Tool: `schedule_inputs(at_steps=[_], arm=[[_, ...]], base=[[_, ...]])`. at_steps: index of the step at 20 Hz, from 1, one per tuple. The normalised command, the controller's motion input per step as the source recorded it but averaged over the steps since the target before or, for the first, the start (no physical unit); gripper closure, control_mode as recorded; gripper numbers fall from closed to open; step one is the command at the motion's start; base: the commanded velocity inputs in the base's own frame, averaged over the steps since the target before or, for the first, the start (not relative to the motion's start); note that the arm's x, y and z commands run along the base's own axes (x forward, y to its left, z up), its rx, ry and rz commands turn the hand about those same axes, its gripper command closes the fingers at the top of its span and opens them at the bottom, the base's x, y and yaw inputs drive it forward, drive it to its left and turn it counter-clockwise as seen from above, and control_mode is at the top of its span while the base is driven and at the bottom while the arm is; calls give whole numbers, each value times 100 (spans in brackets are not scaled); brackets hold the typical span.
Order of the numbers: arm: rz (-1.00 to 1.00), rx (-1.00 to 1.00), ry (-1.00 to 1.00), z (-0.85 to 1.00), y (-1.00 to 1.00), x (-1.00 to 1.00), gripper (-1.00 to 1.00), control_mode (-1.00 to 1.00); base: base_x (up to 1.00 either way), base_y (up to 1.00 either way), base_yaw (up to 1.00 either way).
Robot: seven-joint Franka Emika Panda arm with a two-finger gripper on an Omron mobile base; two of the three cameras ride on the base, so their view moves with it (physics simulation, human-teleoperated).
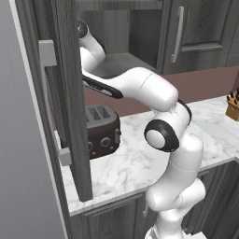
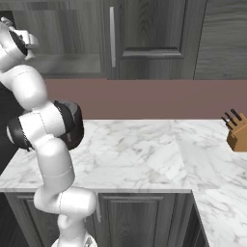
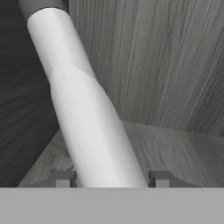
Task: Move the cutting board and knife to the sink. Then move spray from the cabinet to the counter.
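1. spray (image 3: 89, 127) stands on the cabinet (image 3: 175, 65) shelf, between the gripper (image 3: 111, 178) fingertips.
2. gripper straddles it for lifting; firm hold cannot be told.
3. bench (image 1: 140, 158) below awaits it.

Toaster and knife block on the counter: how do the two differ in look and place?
The toaster is dark, rounded and glossy with two top slots and front knobs; the knife block is tan wood with dark handles sticking out. The toaster sits beside the open cabinet door, under the robot's arm; the knife block stands far off at the other end. Both rest on the white marble counter near the reddish-brown back wall.
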Motion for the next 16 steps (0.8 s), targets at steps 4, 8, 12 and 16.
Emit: schedule_inputs(at_steps=[4, 8, 12, 16], arm=[[0, 0, -11, 2, 0, -17, 100, -100], [-1, 0, -29, 11, -3, -36, 100, -100], [-5, 0, -16, 3, -19, -51, 100, -100], [-10, 1, 0, 0, -47, -76, 100, -100]], base=[[0, 0, 0], [0, 0, 0], [0, 0, 0], [0, 0, 0]])
